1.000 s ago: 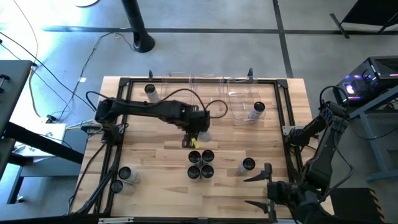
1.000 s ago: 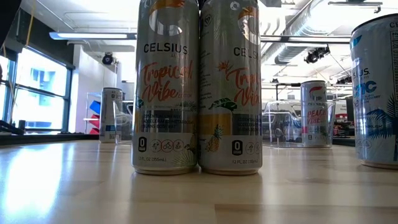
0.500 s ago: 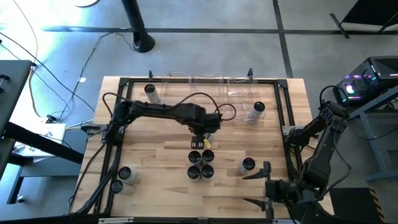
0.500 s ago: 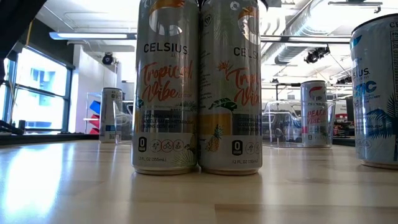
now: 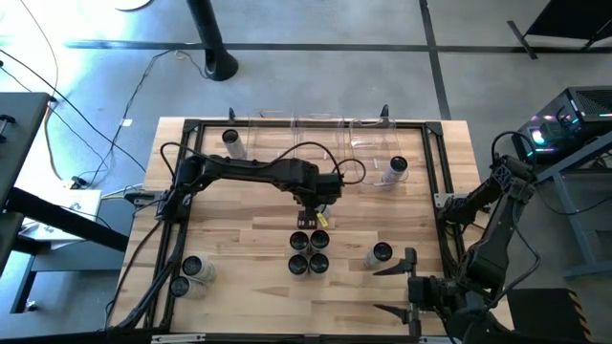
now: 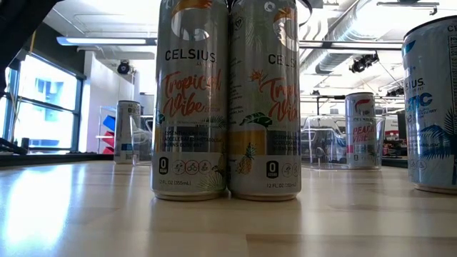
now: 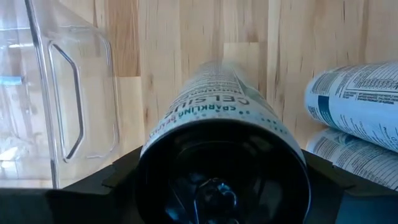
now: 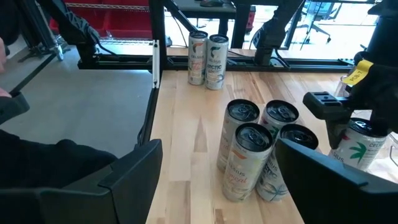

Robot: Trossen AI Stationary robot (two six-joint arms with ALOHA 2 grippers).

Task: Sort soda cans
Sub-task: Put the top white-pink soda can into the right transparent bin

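Beside the can cluster (image 5: 309, 251), left gripper (image 5: 309, 222) straddles a can (image 7: 222, 162).

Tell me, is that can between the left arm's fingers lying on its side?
No. In the right wrist view the can stands upright on the table, with the left gripper around its top.

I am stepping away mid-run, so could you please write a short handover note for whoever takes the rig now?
Left gripper: down over a can mid-table, just behind the cluster of four; grip unclear.
Right gripper: open, waiting at the near right edge.
Done: one binned can stands in the far-right bin.
Left: the cluster, a lone can to its right, a pair at near left, and a corner can at far left.
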